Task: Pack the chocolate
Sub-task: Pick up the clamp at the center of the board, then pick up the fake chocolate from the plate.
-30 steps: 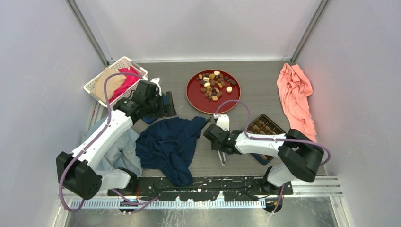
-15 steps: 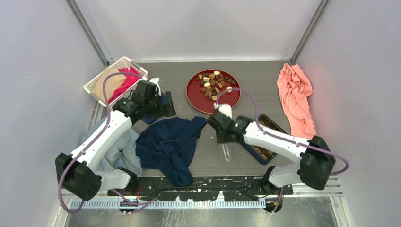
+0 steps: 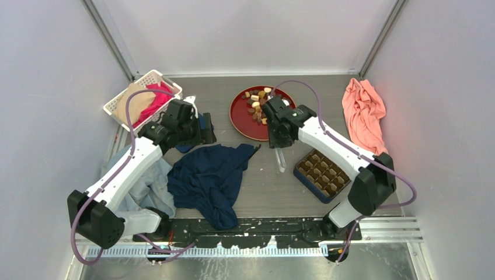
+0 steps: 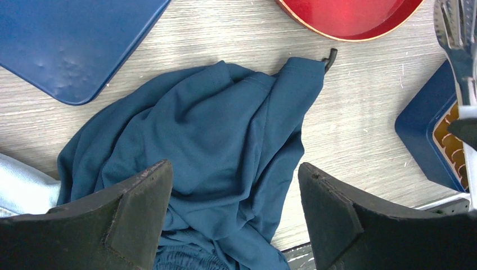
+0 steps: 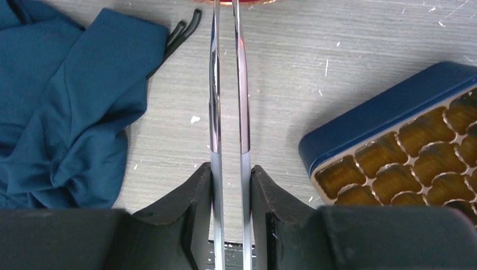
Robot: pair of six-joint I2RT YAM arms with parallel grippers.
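The chocolate, several brown and cream pieces, lies on a red round tray. The navy box with gold compartments stands to the right; the cups seen in the right wrist view look empty. My right gripper is at the tray's near edge, shut on metal tongs that reach toward the table between tray and box. In its wrist view the fingers squeeze the two tong blades. My left gripper is open and empty above a dark blue garment.
A navy lid lies by the left gripper. The blue garment and a pale blue cloth cover the near left. A white basket of clothes stands far left. A salmon cloth lies at right.
My right arm has swung from the near middle out to the tray's near edge, carrying the tongs, and uncovered the box. The left arm has not moved.
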